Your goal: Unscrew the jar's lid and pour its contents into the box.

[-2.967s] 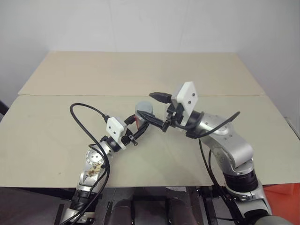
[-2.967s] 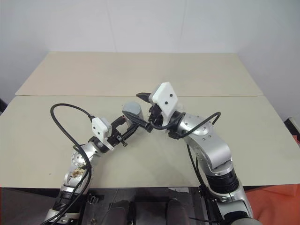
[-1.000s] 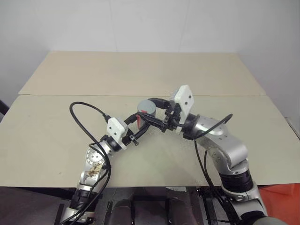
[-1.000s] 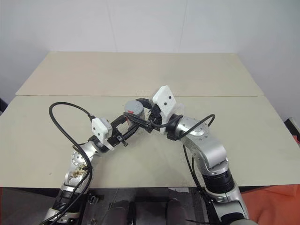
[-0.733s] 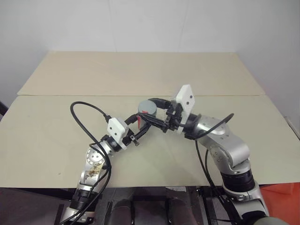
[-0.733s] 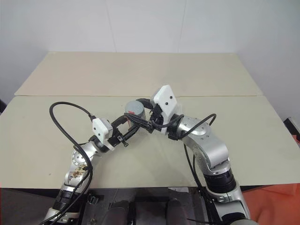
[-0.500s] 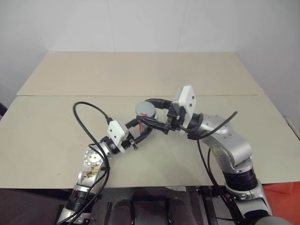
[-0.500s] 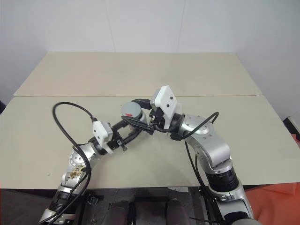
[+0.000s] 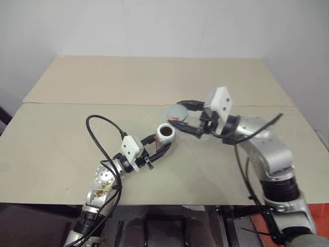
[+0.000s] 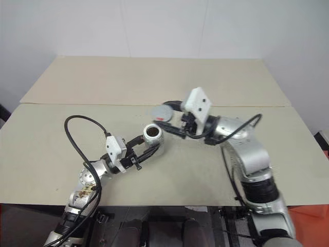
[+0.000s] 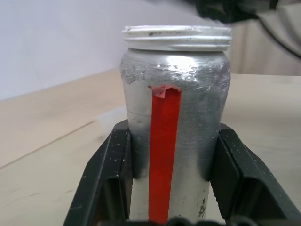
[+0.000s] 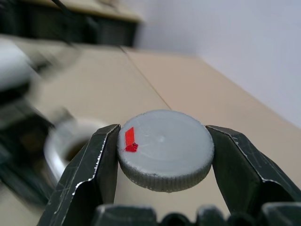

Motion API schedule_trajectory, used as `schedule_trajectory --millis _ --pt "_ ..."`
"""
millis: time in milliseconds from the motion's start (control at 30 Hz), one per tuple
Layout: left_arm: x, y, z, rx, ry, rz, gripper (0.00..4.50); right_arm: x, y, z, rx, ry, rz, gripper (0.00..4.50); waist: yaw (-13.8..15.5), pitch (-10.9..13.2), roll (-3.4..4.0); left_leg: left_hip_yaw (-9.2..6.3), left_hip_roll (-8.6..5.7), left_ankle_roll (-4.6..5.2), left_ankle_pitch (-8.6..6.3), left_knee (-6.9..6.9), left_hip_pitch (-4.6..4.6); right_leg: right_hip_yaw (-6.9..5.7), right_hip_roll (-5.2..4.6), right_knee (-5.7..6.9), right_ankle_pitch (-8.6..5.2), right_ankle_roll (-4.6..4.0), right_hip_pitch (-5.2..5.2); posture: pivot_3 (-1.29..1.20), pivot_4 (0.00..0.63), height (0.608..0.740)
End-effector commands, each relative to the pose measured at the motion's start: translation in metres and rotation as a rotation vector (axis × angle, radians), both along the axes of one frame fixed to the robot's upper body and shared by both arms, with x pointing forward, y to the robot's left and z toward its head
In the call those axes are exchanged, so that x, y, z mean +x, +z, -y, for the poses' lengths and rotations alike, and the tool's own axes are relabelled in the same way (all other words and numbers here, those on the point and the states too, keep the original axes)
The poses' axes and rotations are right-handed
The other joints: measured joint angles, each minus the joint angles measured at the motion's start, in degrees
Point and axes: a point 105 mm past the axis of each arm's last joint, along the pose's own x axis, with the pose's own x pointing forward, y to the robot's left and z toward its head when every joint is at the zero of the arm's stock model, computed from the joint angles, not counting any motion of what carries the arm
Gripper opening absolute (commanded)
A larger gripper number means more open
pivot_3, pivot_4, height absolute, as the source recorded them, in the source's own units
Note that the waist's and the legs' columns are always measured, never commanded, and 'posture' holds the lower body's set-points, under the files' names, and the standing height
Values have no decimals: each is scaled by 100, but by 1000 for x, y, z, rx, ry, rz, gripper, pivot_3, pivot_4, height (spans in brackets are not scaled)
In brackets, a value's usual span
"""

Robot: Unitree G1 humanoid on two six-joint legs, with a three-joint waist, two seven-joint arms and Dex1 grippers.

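The jar (image 9: 165, 135), silver-grey with a red stripe (image 11: 163, 155), stands upright with no cap on its threaded mouth. My left gripper (image 9: 163, 143) is shut on its body, one finger (image 11: 110, 174) on each side. Inside the open mouth the contents (image 10: 151, 131) show only as a dark brown patch. The lid (image 9: 176, 111), grey with a small red mark (image 12: 129, 139), hangs in the air just behind and to the right of the jar. My right gripper (image 9: 178, 112) is shut on its rim. The box is out of view.
The tan table (image 9: 61, 139) is made of two boards with a seam (image 9: 103, 104) running across behind the grippers. A black cable (image 9: 97, 123) loops up from my left arm. The table's front edge (image 9: 154, 203) lies close below the arms.
The lid has come off the jar. My right gripper has carried it to the right, away from the mouth. The left gripper still holds the jar.
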Motion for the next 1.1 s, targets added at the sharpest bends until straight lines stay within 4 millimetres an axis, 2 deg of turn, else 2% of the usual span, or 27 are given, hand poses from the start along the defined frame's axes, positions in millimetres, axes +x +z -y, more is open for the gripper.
schedule_trajectory --millis 33,133,200,333,500,567,667,867,967,1100 --pt "9 17 -12 -2 74 62 1886 -8 -10 48 -53 -183 -35 2774 46 0 0 0 0 0 0 0 0 -1 0 -1 -1 1 0 0 150 740" --pt "16 19 -17 17 97 67 1886 -18 -34 71 -143 -271 -129 2774 28 0 1 3 -2 1 -1 1 -6 3 -2 -3 -1 1 -4 0 150 740" --pt "22 21 -19 27 105 72 1886 -25 -61 83 -217 -336 -234 2774 4 0 0 3 -1 1 -1 0 1 4 0 -2 0 1 0 0 150 740" --pt "34 25 -18 48 105 82 1886 -35 -106 98 -317 -442 -407 2774 -27 0 -1 1 -1 1 0 2 10 6 3 -1 -1 1 7 0 150 740" --pt "46 32 -14 87 84 98 1886 -34 -126 105 -315 -557 -532 2774 -72 1 -5 0 -2 1 0 4 14 11 4 -1 0 2 10 0 150 740" --pt "50 35 -13 103 79 110 1886 -38 -127 104 -336 -543 -545 3517 -69 0 -6 -2 -2 1 0 7 15 10 6 -1 1 3 13 0 150 740" --pt "54 37 -11 134 68 117 1886 -38 -121 101 -313 -535 -540 4381 -69 0 -6 -2 -2 1 0 6 15 10 5 -3 -1 4 13 0 150 740" --pt "76 44 -5 180 104 126 1886 -34 -100 97 -308 -534 -460 4447 -59 1 -8 -5 -4 1 0 6 4 9 6 -4 0 6 8 0 150 740" --pt "92 51 5 274 115 179 1886 -16 -68 94 -175 -598 -323 4447 -61 3 -12 -8 -4 1 0 7 0 7 6 -5 0 7 6 0 150 740" --pt "114 58 23 396 103 224 1886 -13 -51 85 -164 -581 -227 4447 -30 4 -13 -12 -6 1 1 9 -6 5 9 -9 2 10 4 0 150 740"
